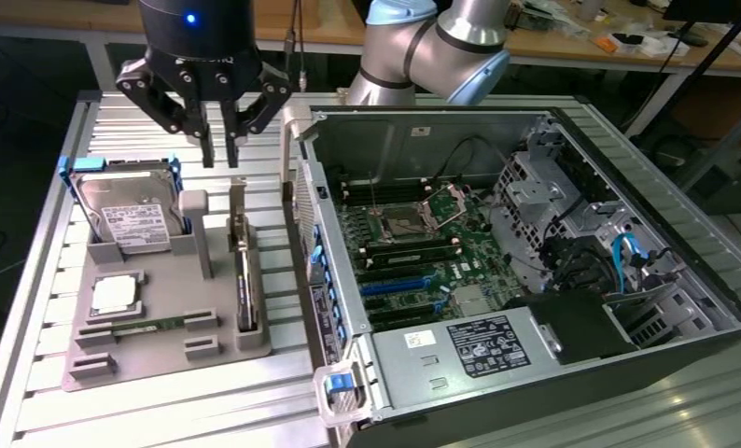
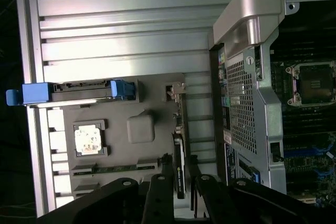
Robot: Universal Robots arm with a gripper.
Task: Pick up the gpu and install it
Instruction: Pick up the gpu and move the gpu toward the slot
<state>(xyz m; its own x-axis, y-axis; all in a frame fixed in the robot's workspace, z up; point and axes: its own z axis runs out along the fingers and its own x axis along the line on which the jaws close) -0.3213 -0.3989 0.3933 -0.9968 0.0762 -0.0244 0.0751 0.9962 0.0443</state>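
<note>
On the grey tray (image 1: 159, 353), nearest me, a green memory stick (image 1: 146, 326) lies flat in its slot. The gpu (image 1: 244, 280) stands on edge in the groove along the tray's side toward the open computer case (image 1: 433, 114). At the tray's far end a hard drive (image 1: 128, 219) leans in a blue frame. Above that far end hangs the gripper (image 1: 220, 154), clear of the tray, its fingers (image 2: 157, 198) parted, holding nothing, the card's edge lined up with their gap
</note>
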